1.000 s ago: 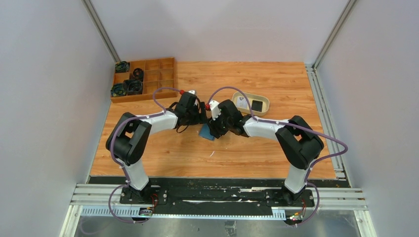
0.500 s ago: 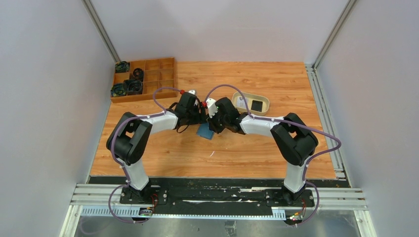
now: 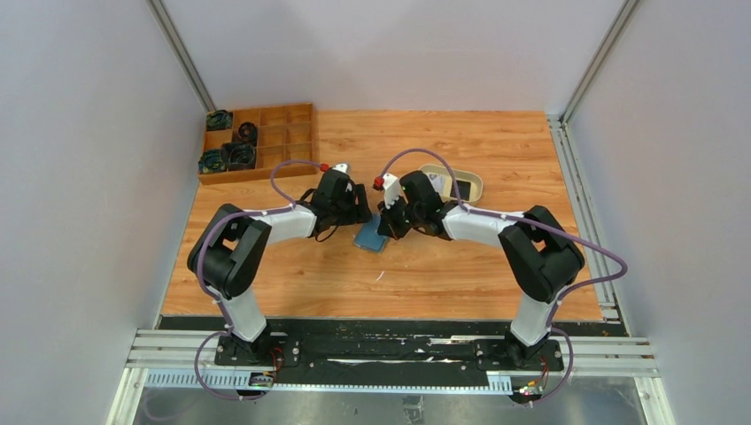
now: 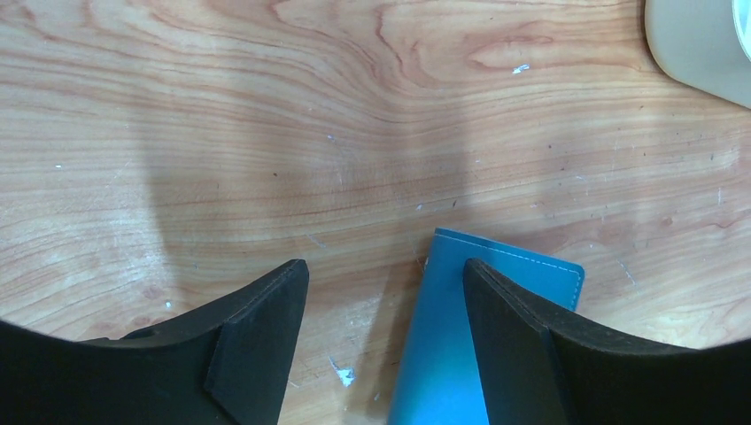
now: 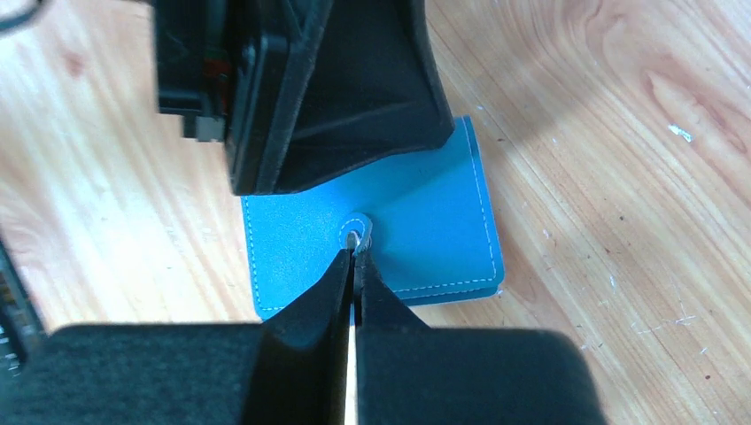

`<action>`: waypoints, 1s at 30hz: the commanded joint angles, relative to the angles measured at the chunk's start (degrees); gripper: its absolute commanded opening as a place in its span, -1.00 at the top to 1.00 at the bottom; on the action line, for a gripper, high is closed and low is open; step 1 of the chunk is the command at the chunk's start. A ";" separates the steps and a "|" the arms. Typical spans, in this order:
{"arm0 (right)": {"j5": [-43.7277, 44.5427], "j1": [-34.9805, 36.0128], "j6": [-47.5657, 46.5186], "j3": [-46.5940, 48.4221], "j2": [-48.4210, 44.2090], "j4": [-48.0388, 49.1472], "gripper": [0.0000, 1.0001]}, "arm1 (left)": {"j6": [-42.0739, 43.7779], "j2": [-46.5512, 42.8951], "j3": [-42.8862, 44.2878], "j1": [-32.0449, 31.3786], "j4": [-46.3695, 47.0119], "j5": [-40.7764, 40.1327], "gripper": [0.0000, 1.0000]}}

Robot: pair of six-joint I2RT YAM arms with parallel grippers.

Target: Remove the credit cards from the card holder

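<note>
The teal card holder lies closed on the wooden table between both grippers. No credit cards show; they are hidden inside it. My right gripper is shut, its tips pinching the small snap tab in the middle of the card holder cover. From the opposite side my left gripper stands open and straddles the card holder edge. Its right finger lies over the teal cover and its left finger is over bare wood. The left gripper's body fills the top of the right wrist view.
A cream oval tray with a dark flat item sits behind the right arm, and its rim shows in the left wrist view. A wooden compartment box with dark parts stands at the back left. Grey walls close in both sides.
My right gripper has gone from open to shut on the card holder's snap tab, and its wrist has swung back and to the right. The left gripper has hardly moved.
</note>
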 commanded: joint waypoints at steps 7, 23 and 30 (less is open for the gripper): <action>-18.86 -5.81 10.31 -0.19 -5.29 9.35 1.00 | -2.08 6.30 -5.20 -2.03 -13.48 0.83 -0.46; -15.84 -11.66 15.99 -14.79 -8.51 19.54 1.00 | -0.21 1.75 -2.78 -2.49 -18.78 -2.03 -0.47; -13.11 -12.95 17.87 -21.88 -9.28 23.21 1.00 | 0.68 -1.76 -2.88 -2.38 -21.42 -2.85 -0.47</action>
